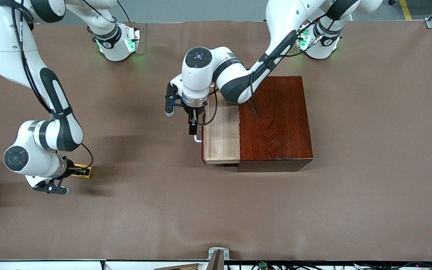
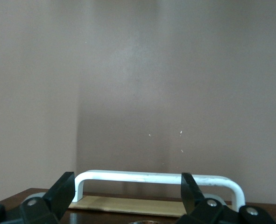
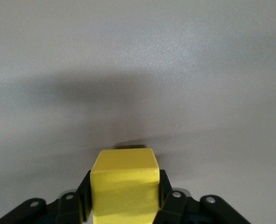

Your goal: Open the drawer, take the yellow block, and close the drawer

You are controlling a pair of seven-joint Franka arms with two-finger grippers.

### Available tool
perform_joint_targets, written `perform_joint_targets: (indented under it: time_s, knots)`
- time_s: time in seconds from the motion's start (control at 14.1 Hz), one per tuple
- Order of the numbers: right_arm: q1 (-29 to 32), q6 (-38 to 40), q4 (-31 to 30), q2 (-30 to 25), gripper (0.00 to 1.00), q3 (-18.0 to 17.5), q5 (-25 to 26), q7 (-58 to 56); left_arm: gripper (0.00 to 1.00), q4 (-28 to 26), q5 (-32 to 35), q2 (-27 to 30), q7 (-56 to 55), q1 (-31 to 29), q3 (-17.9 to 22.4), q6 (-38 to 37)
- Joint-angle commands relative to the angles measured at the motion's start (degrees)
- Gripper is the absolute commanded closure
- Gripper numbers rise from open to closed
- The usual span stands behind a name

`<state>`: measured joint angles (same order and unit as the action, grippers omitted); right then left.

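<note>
The drawer (image 1: 221, 131) stands pulled out of the dark reddish-brown box (image 1: 276, 123) toward the right arm's end, and its visible light-wood floor is bare. My left gripper (image 1: 193, 128) is open just over the white handle (image 1: 198, 139). In the left wrist view the handle (image 2: 156, 178) runs across between the spread fingers (image 2: 63, 191), untouched by them. My right gripper (image 1: 78, 171) is low over the table at the right arm's end, opening around the yellow block (image 1: 85, 171). The block fills the right wrist view (image 3: 123, 184) between the pads.
The brown table cover (image 1: 216, 210) spreads all around the box. The left arm's forearm (image 1: 238, 80) crosses over the drawer's part farthest from the front camera. A small metal bracket (image 1: 218, 255) sits at the table's near edge.
</note>
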<state>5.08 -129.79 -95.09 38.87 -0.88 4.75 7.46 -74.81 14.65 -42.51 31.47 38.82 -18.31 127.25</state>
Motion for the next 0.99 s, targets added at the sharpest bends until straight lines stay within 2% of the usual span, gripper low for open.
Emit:
perform_joint_targets:
  time_s: [0.0,0.07,0.14,0.64,0.92]
  knots:
    - [1.16,-1.26,-0.7,0.25,0.21,-0.88,0.87,-0.43,0.0,1.16,0.47,-0.99,0.61,0.11,-0.15,0.19]
    - [1.07,-1.26,-0.71,0.24,0.07,-0.88,0.78,-0.43,0.0,1.25,-0.58,-0.9,0.43,0.11,-0.15,-0.07]
    - [1.07,-1.26,-0.71,0.24,0.0,-0.88,0.87,-0.43,0.0,1.16,-2.77,-0.73,0.43,0.11,-0.15,-0.51]
    - [1.94,-0.29,-0.62,-1.77,0.0,-0.88,0.78,-0.16,0.0,1.25,-5.6,-0.47,1.05,0.11,-0.24,-6.13]
    - [1.77,4.09,-0.27,-4.49,0.0,-1.14,0.78,-0.25,0.0,1.25,-4.81,-0.11,1.4,-0.06,-0.24,-8.24]
